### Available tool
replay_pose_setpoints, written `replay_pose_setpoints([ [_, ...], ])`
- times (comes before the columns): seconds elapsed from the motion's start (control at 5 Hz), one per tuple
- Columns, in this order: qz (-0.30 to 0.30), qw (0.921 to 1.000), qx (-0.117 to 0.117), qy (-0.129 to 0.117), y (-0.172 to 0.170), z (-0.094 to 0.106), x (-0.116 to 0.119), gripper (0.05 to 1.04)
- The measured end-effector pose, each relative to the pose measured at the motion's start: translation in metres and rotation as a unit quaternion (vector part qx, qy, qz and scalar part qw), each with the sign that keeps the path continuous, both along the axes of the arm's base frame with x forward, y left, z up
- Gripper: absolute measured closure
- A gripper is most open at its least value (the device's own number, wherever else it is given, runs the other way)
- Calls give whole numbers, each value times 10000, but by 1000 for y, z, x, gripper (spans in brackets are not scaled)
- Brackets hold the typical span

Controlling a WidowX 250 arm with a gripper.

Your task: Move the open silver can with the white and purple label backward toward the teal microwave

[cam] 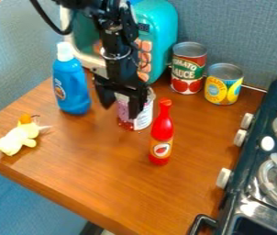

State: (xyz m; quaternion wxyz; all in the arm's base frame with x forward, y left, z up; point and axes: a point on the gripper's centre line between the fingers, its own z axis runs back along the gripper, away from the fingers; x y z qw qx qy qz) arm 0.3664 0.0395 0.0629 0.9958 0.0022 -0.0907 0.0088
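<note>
Jaws apart, the end effector [120,103] hangs by a can [144,116], inside the table's edge [55,191].

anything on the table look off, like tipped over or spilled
One mild oddity: the yellow toy lies flopped near the edge of the table, while the blue bottle and red bottle stand upright. I see no spill or damage.
</note>
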Motion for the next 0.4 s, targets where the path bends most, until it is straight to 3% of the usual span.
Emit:
replay_pose_setpoints([
  [0.4, 36, 10000, 53, -24, 2, 2, -5, 83],
])
